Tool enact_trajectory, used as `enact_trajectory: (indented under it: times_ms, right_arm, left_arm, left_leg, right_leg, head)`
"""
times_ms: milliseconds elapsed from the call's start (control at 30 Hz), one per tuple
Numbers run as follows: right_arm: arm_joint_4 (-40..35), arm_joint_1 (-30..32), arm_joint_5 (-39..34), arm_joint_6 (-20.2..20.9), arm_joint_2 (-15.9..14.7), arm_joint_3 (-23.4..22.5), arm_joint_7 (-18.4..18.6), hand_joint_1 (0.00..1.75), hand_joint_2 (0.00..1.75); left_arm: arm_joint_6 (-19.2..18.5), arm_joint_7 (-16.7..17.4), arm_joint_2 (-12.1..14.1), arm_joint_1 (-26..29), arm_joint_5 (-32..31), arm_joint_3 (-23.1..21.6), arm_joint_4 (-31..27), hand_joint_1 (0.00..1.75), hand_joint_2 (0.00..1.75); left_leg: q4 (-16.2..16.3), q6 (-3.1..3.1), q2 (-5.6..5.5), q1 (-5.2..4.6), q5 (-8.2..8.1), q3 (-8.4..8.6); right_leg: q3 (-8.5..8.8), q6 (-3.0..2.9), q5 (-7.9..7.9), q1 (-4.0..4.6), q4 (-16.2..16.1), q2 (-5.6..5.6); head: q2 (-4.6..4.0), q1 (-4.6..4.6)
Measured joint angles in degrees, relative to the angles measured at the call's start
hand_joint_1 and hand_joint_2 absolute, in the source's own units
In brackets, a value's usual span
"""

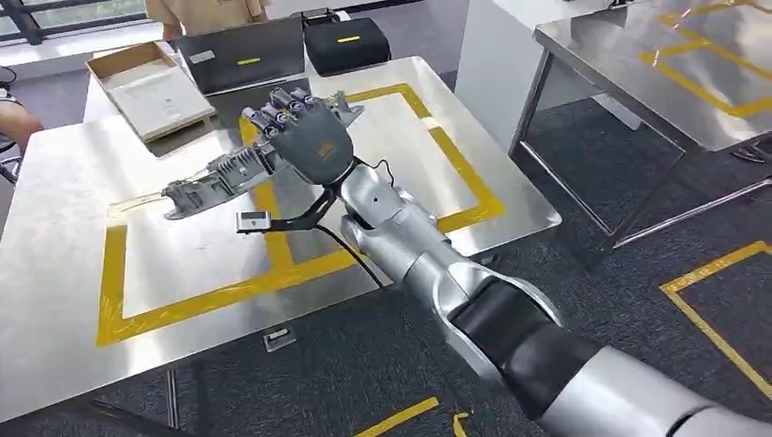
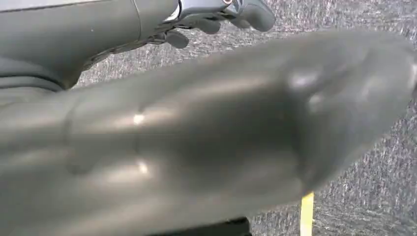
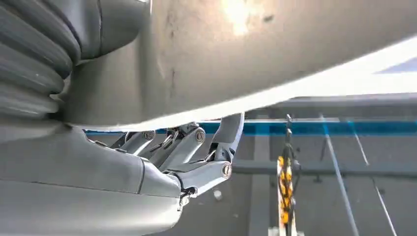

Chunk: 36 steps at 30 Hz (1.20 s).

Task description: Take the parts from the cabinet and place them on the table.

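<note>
Placing step: right hand (image 1: 305, 137) grips grey part (image 1: 214, 177) above counter (image 1: 55, 264), frame centre-left; next lower, release.

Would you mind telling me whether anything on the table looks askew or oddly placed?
The long grey metal part is held at a slant above the yellow tape outline, in the right hand. An open cardboard box overhangs the table's far edge.

No text, label or number is legible anywhere — all too small or blurred.
</note>
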Motion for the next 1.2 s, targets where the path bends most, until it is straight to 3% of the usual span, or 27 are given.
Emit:
enact_trajectory:
  times_ms: [33,67,100,133,367,400,467,633,667,900,933,1200]
  right_arm:
    - [1.24,-0.82,0.11,0.02,-0.53,-0.27,0.84,1.75,1.75]
    - [2.46,-1.48,0.09,0.07,-1.46,-0.74,1.74,1.75,1.75]
    - [3.77,-1.91,0.00,0.09,-1.99,-1.01,2.39,1.75,1.75]
    - [4.93,-2.16,-0.06,0.15,-3.00,-1.45,2.76,1.75,1.75]
    - [10.28,-2.51,0.44,2.17,-10.02,-5.12,6.85,1.75,1.75]
    - [10.79,-2.51,0.55,2.68,-10.98,-5.51,7.48,1.75,1.75]
    - [11.74,-2.41,0.77,4.06,-13.61,-5.84,9.70,1.75,1.75]
    - [13.27,-1.17,0.16,4.48,-19.47,-7.32,11.23,1.75,1.75]
    - [13.38,-0.71,-0.71,4.20,-20.41,-7.87,10.46,0.00,0.00]
    - [13.60,3.18,-6.88,0.46,-24.09,-12.84,3.06,0.00,0.00]
    - [13.60,3.68,-7.01,0.42,-24.33,-13.31,2.82,0.00,0.00]
    - [13.60,4.56,-6.05,0.74,-24.92,-15.00,2.10,0.00,0.00]
  left_arm:
    - [0.16,-0.07,0.00,0.23,-0.31,-0.07,0.02,0.00,0.00]
    - [0.48,-0.07,-0.04,0.42,-0.59,-0.15,0.02,0.00,0.00]
    - [0.70,-0.07,-0.09,0.46,-0.83,-0.31,0.07,0.00,0.00]
    - [0.88,-0.04,-0.15,0.38,-1.16,-0.50,0.07,0.00,0.00]
    - [1.90,0.50,-0.31,0.46,-2.47,-1.60,0.15,0.00,0.00]
    - [1.90,0.50,-0.31,0.51,-2.54,-1.75,0.17,0.00,0.00]
    - [1.90,0.50,-0.24,0.48,-2.71,-2.01,0.15,0.00,0.00]
    - [1.99,0.02,-0.04,0.75,-2.84,-2.29,0.15,0.00,0.00]
    - [2.01,0.00,-0.04,0.76,-3.11,-2.36,0.15,0.00,1.75]
    - [2.34,0.13,-0.02,0.89,-4.48,-3.63,0.15,0.00,1.75]
    - [2.34,0.00,-0.02,0.88,-4.48,-3.76,0.15,0.00,0.00]
    - [2.06,-0.77,-0.17,0.38,-4.29,-4.15,0.15,0.00,0.00]
  left_leg:
    - [0.00,0.34,-0.06,0.00,0.73,-0.01]
    - [-0.23,0.32,-0.13,0.16,1.17,0.13]
    - [-0.26,0.20,-0.23,0.11,1.18,0.09]
    - [-0.26,0.26,-0.48,0.10,1.15,0.01]
    - [-0.26,1.26,-0.78,-0.06,0.59,0.16]
    - [-0.26,1.31,-0.76,-0.13,0.56,0.16]
    - [-0.24,1.44,-0.66,-0.29,0.53,0.15]
    - [-0.25,1.66,-0.58,-0.35,0.55,0.25]
    - [-0.25,1.66,-0.58,-0.35,0.55,0.29]
    - [-0.43,1.61,-0.41,-0.29,0.52,0.60]
    - [-0.46,1.60,-0.40,-0.30,0.51,0.62]
    - [-0.50,1.51,-0.23,-0.29,0.51,0.78]
  right_leg:
    - [0.08,0.38,-0.30,-0.01,-0.14,-0.03]
    - [0.24,0.24,-0.42,0.13,0.00,-0.14]
    - [0.30,-0.67,0.07,0.20,-0.23,-0.18]
    - [0.42,-1.10,-0.02,0.27,-0.40,-0.21]
    - [1.23,-0.98,-0.18,0.23,-1.52,-0.51]
    - [1.28,-0.62,-0.13,0.16,-1.61,-0.52]
    - [1.32,1.16,-0.08,-0.09,-1.82,-0.47]
    - [1.38,1.53,-0.07,-0.13,-1.84,-0.48]
    - [1.39,1.57,-0.09,-0.12,-1.83,-0.46]
    - [1.51,1.59,-0.20,-0.05,-1.75,-0.38]
    - [1.52,1.59,-0.20,-0.05,-1.73,-0.37]
    - [1.54,1.49,-0.26,-0.05,-1.61,-0.25]
  head:
    - [0.00,0.06]
    - [0.00,0.02]
    - [0.00,0.11]
    - [0.00,0.11]
    - [0.00,0.22]
    - [0.00,0.22]
    - [0.00,0.17]
    - [0.00,0.19]
    - [0.00,0.19]
    - [0.00,0.17]
    - [0.00,0.19]
    - [0.00,0.17]
